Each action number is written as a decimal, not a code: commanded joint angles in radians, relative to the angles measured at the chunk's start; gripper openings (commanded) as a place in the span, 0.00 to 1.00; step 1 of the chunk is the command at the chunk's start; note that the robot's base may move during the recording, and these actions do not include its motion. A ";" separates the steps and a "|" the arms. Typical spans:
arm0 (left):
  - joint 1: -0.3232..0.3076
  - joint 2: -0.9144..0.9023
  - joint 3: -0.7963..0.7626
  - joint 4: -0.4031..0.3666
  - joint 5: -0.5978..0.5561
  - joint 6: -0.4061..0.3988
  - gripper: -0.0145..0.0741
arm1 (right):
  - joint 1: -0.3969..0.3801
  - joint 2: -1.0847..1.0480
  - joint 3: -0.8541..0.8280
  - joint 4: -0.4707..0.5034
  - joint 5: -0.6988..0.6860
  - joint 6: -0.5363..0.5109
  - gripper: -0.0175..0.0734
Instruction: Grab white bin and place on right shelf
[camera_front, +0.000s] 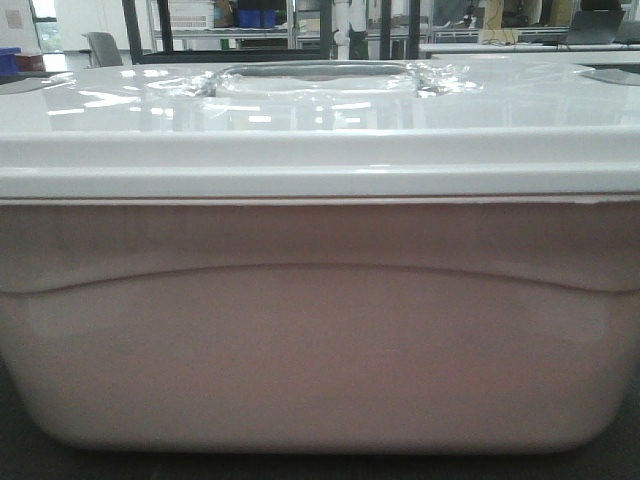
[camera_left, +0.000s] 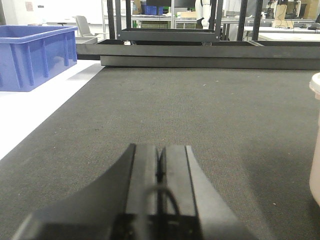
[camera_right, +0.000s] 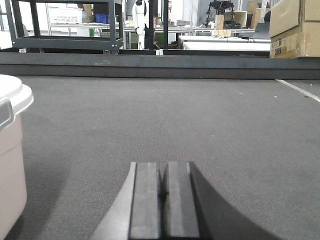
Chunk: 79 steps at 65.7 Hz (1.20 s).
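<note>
The white bin (camera_front: 320, 330) fills the front view: pinkish-white side with a curved moulded line, under a glossy white lid (camera_front: 320, 120). Its edge shows at the right of the left wrist view (camera_left: 315, 135) and at the left of the right wrist view (camera_right: 11, 150). My left gripper (camera_left: 160, 147) is shut and empty, low over the dark carpet, left of the bin. My right gripper (camera_right: 163, 164) is shut and empty, low over the carpet, right of the bin. Neither touches it. The right shelf with a steel rail is not in view.
A blue crate (camera_left: 32, 55) stands on a white surface at the far left. A low black frame (camera_left: 200, 52) crosses the far edge of the carpet. Cardboard boxes (camera_right: 295, 25) stand at the far right. Black racks and tables stand in the background.
</note>
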<state>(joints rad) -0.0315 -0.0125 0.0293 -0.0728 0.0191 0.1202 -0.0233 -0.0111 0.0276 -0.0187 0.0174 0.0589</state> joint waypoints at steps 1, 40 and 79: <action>-0.004 -0.010 -0.001 0.002 -0.075 0.000 0.03 | -0.004 -0.011 0.001 -0.007 -0.081 -0.003 0.26; -0.004 -0.010 -0.001 0.002 -0.075 0.000 0.03 | -0.004 -0.011 0.001 -0.007 -0.081 -0.003 0.26; -0.004 -0.010 -0.001 0.002 -0.077 0.000 0.03 | -0.004 -0.011 0.001 -0.007 -0.081 -0.003 0.26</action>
<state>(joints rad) -0.0315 -0.0125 0.0293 -0.0728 0.0191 0.1202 -0.0233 -0.0111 0.0276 -0.0187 0.0174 0.0589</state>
